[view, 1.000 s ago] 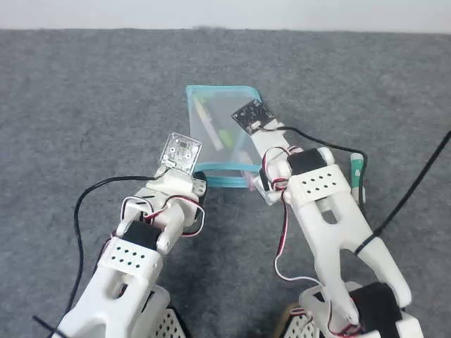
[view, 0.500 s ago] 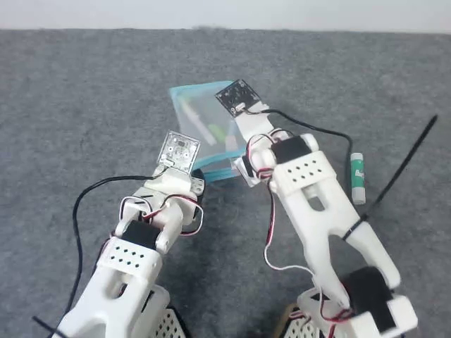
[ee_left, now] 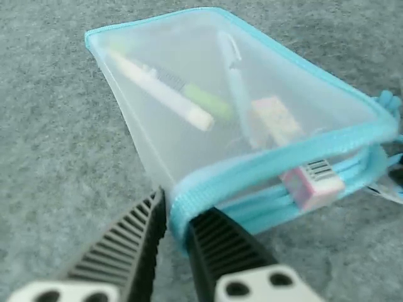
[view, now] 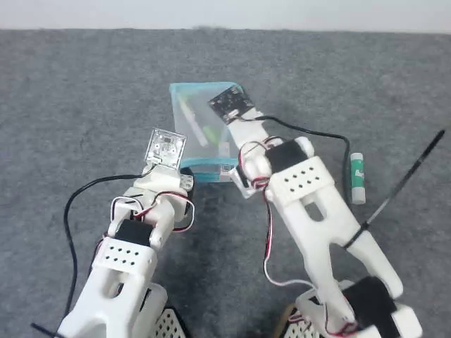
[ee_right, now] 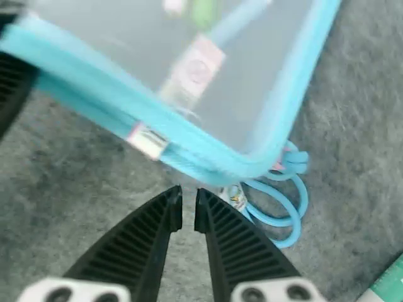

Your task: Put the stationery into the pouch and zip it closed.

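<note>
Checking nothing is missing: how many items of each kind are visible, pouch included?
Translucent teal-edged zip pouch: 1
White marker: 1
Green marker: 1
Light-blue pen: 1
Pink block eraser: 1
Green-and-white glue stick: 1
Total: 6

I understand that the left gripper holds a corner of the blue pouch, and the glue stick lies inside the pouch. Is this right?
Not quite. The left gripper does hold a corner of the pouch, but the glue stick lies outside it, on the grey mat, apart from the pouch. The high view shows this.
</note>
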Tool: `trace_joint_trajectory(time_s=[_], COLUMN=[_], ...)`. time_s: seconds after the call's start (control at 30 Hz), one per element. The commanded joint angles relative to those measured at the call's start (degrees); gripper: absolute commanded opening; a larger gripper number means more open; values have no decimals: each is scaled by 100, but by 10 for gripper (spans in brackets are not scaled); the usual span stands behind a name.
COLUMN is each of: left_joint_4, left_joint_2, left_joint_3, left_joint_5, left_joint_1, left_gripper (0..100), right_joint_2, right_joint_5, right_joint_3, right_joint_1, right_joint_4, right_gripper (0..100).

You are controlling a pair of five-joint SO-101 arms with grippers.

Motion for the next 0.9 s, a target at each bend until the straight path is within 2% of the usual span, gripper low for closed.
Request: trace_joint_trajectory(time_s=[0.0, 0.17, 0.37, 0.47, 0.6, 0.67, 0.8, 0.87], left_joint_4=[-149, -141, -141, -167, -167, -167, -167, -167], left_joint_2=[-53, -53, -53, -53, -53, -62, -53, -53], left_joint_3=[-215, -215, -207, -145, -136, -180, -549, -611], left_joint_5=[35, 35, 35, 35, 26, 26, 281, 501], left_joint_1=[220, 299, 308, 308, 308, 220, -958, -1231], left_gripper=[11, 11, 11, 11, 11, 11, 11, 11], right_joint_2=[-321, -268, 40, 92, 57, -48, -752, -1174], right_joint_5=[70, 105, 70, -220, -563, -615, -615, -615], right_joint_3=[220, 738, 730, 651, 545, 536, 703, 1090], right_joint_1=[-365, -514, 136, 426, 681, 743, 936, 971], right_joint_4=[-470, -1455, -2536, -2905, -2905, -2589, -1675, -1481], right_gripper=[37, 37, 37, 39, 42, 42, 42, 42])
